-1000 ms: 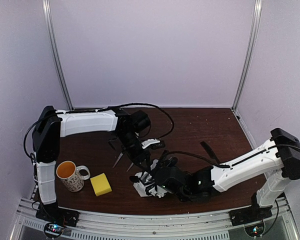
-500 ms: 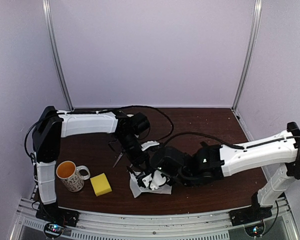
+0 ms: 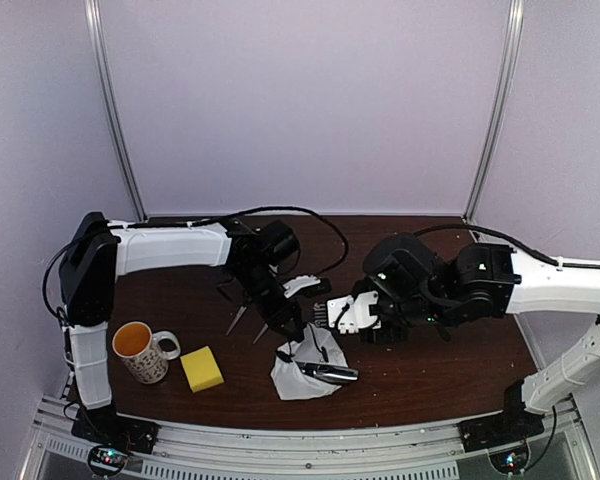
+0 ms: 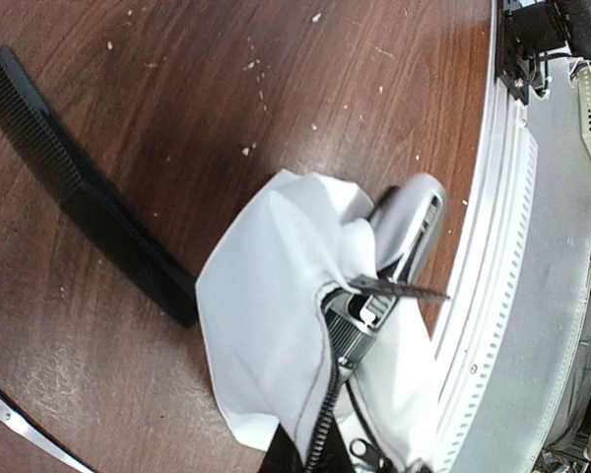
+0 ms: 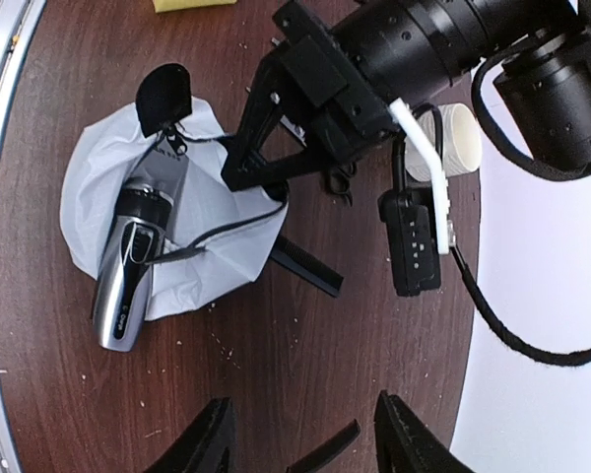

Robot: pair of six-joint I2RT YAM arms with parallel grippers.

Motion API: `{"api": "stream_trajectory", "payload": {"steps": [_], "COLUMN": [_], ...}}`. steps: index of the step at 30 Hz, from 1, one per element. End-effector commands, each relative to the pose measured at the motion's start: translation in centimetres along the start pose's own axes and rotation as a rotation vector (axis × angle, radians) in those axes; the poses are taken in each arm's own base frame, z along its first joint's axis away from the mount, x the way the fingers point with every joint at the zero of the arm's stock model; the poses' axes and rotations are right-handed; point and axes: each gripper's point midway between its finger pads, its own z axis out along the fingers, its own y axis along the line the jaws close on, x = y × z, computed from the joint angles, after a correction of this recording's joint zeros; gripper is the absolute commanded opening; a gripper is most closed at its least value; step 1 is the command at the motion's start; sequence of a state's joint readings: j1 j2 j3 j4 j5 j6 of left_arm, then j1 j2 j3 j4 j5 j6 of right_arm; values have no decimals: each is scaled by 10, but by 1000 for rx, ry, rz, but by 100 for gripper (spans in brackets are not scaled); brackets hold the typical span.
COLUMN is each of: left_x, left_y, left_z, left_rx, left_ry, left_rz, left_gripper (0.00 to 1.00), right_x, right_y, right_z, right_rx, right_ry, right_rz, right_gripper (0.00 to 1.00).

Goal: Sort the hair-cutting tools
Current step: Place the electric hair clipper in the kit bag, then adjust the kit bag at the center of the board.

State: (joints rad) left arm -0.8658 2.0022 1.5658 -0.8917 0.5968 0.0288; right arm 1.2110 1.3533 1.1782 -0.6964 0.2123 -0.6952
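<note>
The white zip pouch (image 3: 298,372) lies near the table's front, and it also shows in the left wrist view (image 4: 276,315). The grey-and-black clipper (image 5: 126,281) lies with its head inside the pouch mouth and its body sticking out (image 4: 411,229). My left gripper (image 3: 282,328) is shut on the pouch's zip edge. My right gripper (image 5: 303,406) is open and empty, raised to the right of the pouch (image 3: 345,315). One black comb (image 4: 89,197) lies partly under the pouch. A second comb's tip (image 5: 323,460) shows below my right fingers. Two scissors blades (image 3: 237,319) lie left of the left gripper.
A patterned mug (image 3: 140,351) with an orange inside and a yellow sponge block (image 3: 201,368) stand at the front left. The metal rail (image 4: 492,256) at the table's front edge runs close to the pouch. The left arm (image 5: 394,59) reaches over the pouch.
My right gripper has let go of the clipper and drawn back up and to the right. The clipper now lies half in the pouch. The left gripper still holds the pouch edge.
</note>
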Motion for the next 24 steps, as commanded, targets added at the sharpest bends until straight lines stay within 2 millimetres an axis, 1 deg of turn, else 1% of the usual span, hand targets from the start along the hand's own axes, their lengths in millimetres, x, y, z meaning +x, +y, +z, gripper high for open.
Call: {"api": "stream_trajectory", "payload": {"steps": [1, 2, 4, 5, 7, 8, 9, 10, 11, 12, 13, 14, 15, 16, 17, 19, 21, 23, 24], "left_x": [-20, -20, -19, -18, -17, -18, -21, -22, -25, -37, -40, -43, -43, -40, -37, -30, -24, -18, -11], "left_y": [-6, -5, -3, -2, 3, 6, 11, 16, 17, 14, 14, 4, -8, -14, -20, -32, -46, -61, -65], "left_z": [-13, -13, -14, -14, -16, -18, -26, -34, -47, -67, -84, -103, -124, -131, -135, -131, -123, -116, -110], "left_rx": [-21, -29, -42, -51, -86, -114, -170, -230, -285, -342, -405, -432, -467, -486, -496, -515, -581, -653, -679], "left_ry": [-80, -81, -83, -79, -80, -89, -113, -150, -206, -306, -388, -478, -571, -614, -636, -624, -597, -587, -582], "left_rz": [69, 70, 72, 71, 72, 68, 64, 72, 98, 141, 173, 216, 262, 295, 325, 381, 482, 576, 608], "left_gripper": [0, 0, 0, 0, 1, 8, 15, 19, 23, 28, 34, 44, 57, 66, 68, 67, 64, 60, 58], "right_x": [-4, -2, 9, 19, 36, 40, 42, 46, 47, 50, 52, 54, 55, 53, 51, 41, 29, 20, 16], "right_y": [4, 2, -5, -6, 2, 10, 15, 20, 24, 28, 30, 31, 31, 31, 32, 32, 34, 38, 40], "right_z": [6, 6, 9, 12, 21, 23, 24, 25, 25, 25, 25, 27, 29, 31, 33, 36, 38, 46, 50], "right_rx": [-68, -85, -104, -134, -221, -276, -311, -333, -354, -371, -385, -395, -419, -439, -459, -515, -596, -675, -705], "right_ry": [3, -14, -21, -5, 24, 15, -7, -26, -49, -58, -60, -58, -68, -80, -85, -100, -105, -95, -92], "right_rz": [93, 138, 256, 320, 469, 547, 607, 659, 693, 715, 733, 751, 782, 800, 811, 817, 827, 847, 858], "right_gripper": [49, 49, 50, 50, 52, 52, 52, 52, 52, 51, 51, 51, 51, 50, 50, 50, 50, 51, 51]}}
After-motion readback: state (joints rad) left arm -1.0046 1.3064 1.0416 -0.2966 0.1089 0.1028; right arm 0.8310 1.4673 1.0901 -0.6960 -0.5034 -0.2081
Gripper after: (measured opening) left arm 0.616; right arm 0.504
